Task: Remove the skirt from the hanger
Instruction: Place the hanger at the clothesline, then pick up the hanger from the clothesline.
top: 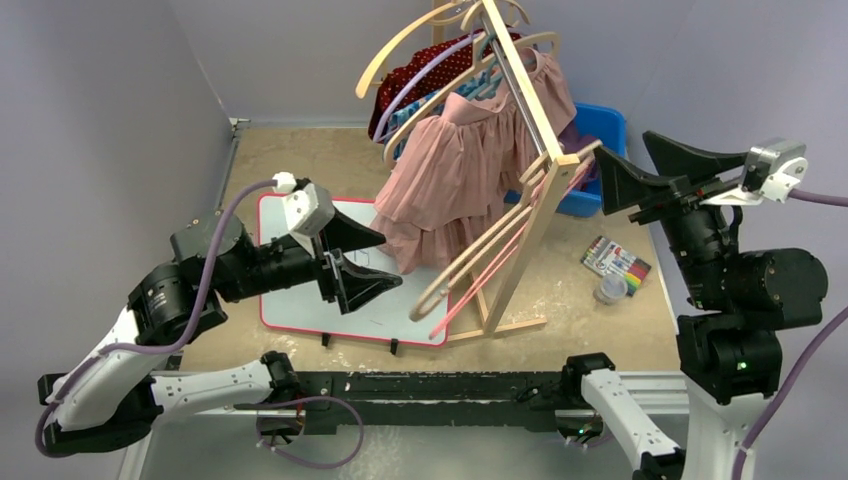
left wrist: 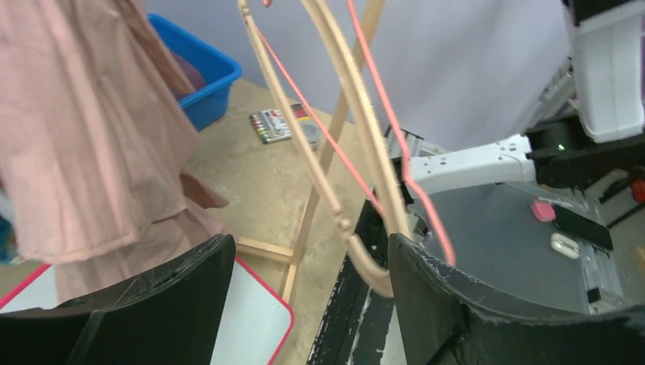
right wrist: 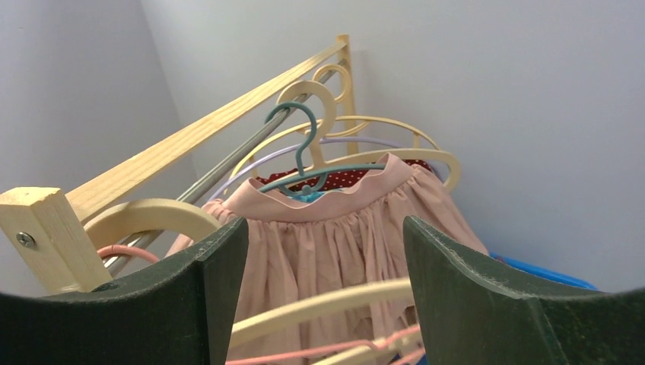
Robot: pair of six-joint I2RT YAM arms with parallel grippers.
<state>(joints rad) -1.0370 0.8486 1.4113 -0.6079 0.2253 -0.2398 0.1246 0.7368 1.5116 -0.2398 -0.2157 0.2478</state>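
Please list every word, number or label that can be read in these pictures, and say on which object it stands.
No text can be read in any view.
Marker pack: any print is too small to read.
Whiteboard: only faint pen marks, not legible.

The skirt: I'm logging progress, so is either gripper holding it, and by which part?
Nothing is held. The left gripper and the right gripper are both open, with no part of the skirt between their fingers.
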